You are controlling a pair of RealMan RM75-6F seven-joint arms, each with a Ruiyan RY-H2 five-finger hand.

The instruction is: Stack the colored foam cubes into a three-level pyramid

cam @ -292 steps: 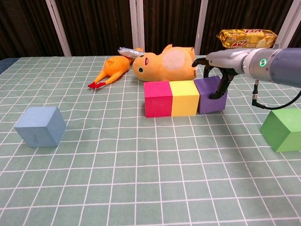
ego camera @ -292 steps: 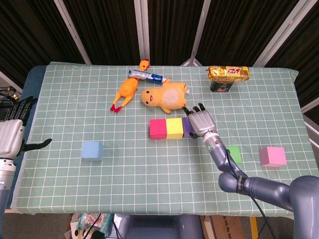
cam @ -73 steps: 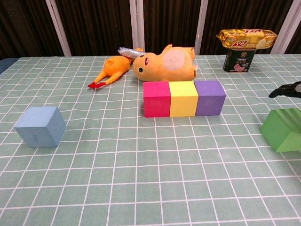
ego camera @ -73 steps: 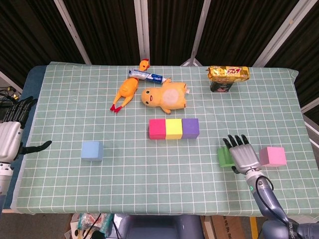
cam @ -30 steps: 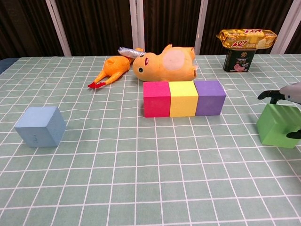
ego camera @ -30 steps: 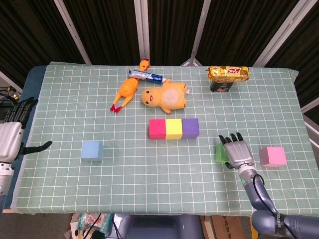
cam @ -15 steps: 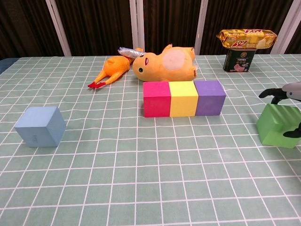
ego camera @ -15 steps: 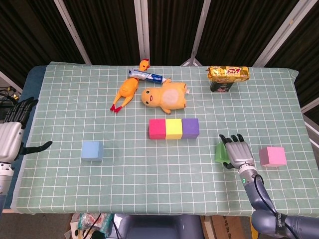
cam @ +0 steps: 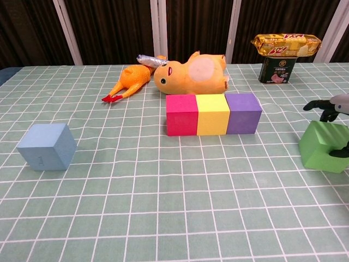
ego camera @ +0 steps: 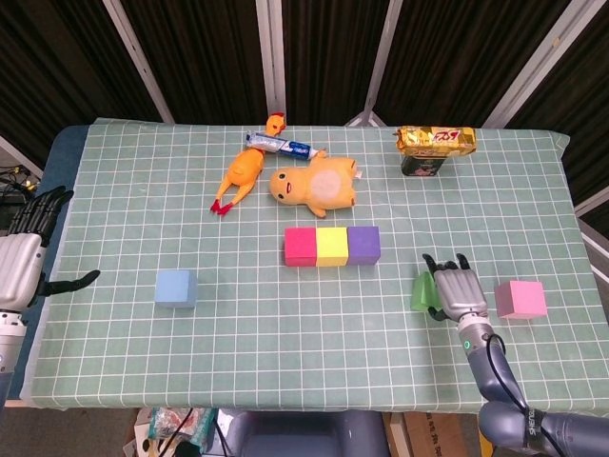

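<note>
A magenta cube (ego camera: 303,246), a yellow cube (ego camera: 332,246) and a purple cube (ego camera: 363,244) stand side by side in a row mid-table, and the chest view shows the same magenta (cam: 182,114), yellow (cam: 212,113) and purple (cam: 243,112) cubes. My right hand (ego camera: 460,288) lies over the green cube (ego camera: 420,291) at the right. In the chest view its fingers (cam: 326,107) reach over the green cube (cam: 322,146) and its thumb presses the near face. A pink cube (ego camera: 520,299) sits just right of that hand. The blue cube (ego camera: 176,288) stands alone at the left. My left hand (ego camera: 21,259) hangs off the left table edge, fingers apart, holding nothing.
A yellow plush animal (ego camera: 314,187), a rubber chicken (ego camera: 243,173) and a tube (ego camera: 281,145) lie behind the cube row. A dark green can with a gold snack pack (ego camera: 435,141) on top stands at the back right. The right table edge is near the pink cube.
My right hand has moved from the purple cube over to the green cube; the cube now sits a little tilted. The left hand and the other cubes have not moved.
</note>
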